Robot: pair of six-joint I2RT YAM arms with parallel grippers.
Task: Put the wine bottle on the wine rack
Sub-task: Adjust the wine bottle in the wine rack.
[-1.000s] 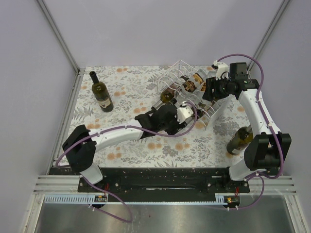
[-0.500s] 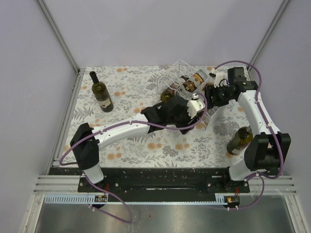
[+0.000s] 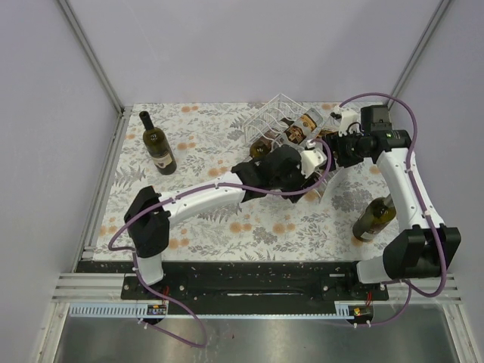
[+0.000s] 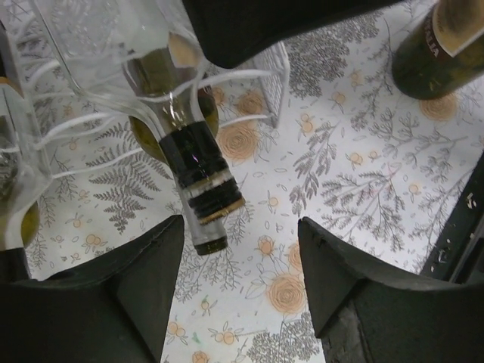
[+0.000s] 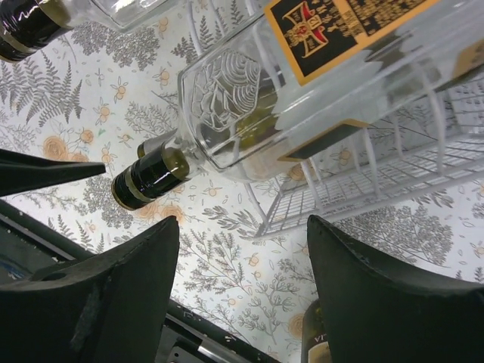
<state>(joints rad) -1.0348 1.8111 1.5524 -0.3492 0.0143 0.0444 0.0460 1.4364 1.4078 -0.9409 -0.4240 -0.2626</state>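
The white wire wine rack (image 3: 281,113) stands at the back middle of the table with several bottles lying in its cradles. In the left wrist view, a bottle (image 4: 198,178) lies in a cradle of the rack (image 4: 68,140), its dark foil neck pointing out just above and left of my open, empty left gripper (image 4: 242,265). My left gripper (image 3: 318,165) is at the rack's near right corner. My right gripper (image 3: 331,148) is open and empty beside the rack's right side. Its view shows a labelled bottle (image 5: 302,83) lying in the rack (image 5: 378,178) above the jaws.
A green bottle (image 3: 157,142) stands at the back left. Another bottle (image 3: 374,218) stands at the right near the right arm, also seen in the left wrist view (image 4: 442,45) and the right wrist view (image 5: 318,349). A floral cloth (image 3: 204,219) covers the table.
My left arm has reached farther right and back, bringing its gripper to the rack's near right corner. My right gripper has moved only a little and is still at the rack.
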